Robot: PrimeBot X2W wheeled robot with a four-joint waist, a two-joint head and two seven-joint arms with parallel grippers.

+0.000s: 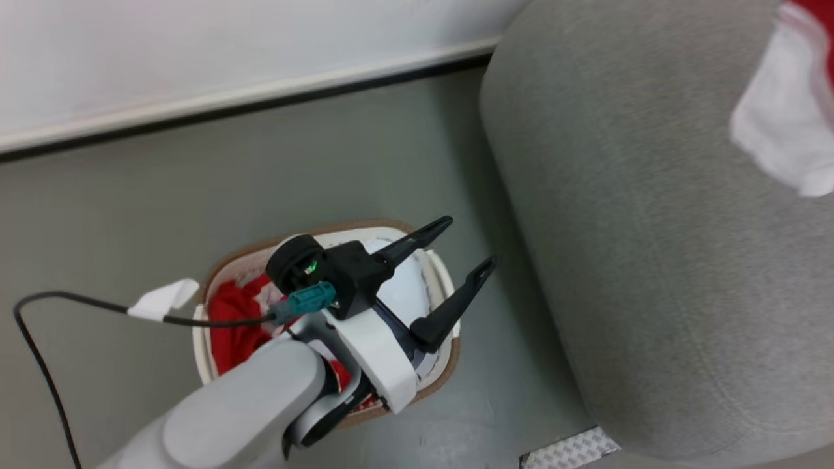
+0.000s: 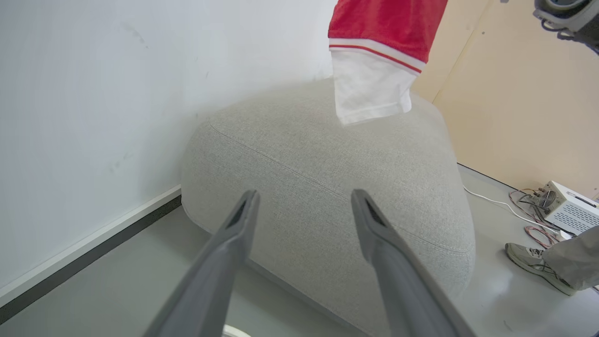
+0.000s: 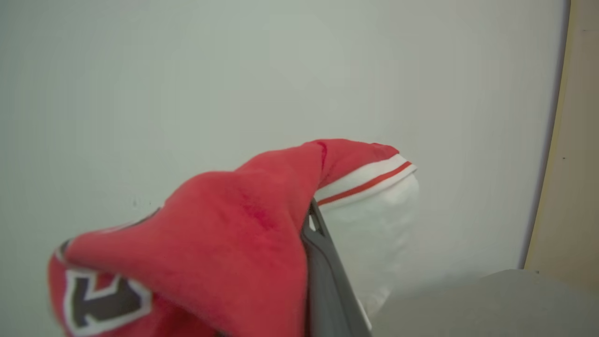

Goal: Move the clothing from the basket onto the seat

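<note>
Looking down from the head, the basket (image 1: pixel 234 259) sits on the floor beside the sofa (image 1: pixel 651 260), with one red garment (image 1: pixel 228 326) inside. The left pincer (image 1: pixel 470 242) hangs over it, wide open, holding nothing. The left wrist view shows a person's shoe (image 2: pixel 533 267) near the sofa. The right wrist view shows the right pincer (image 3: pixel 312 217) pinched shut on the red jersey (image 3: pixel 224 243), which dangles above the sofa.

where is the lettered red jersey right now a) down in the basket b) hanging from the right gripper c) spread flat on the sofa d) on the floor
b: the right gripper is shut on the jersey, whose white-trimmed end dangles in front of the sofa.
</note>
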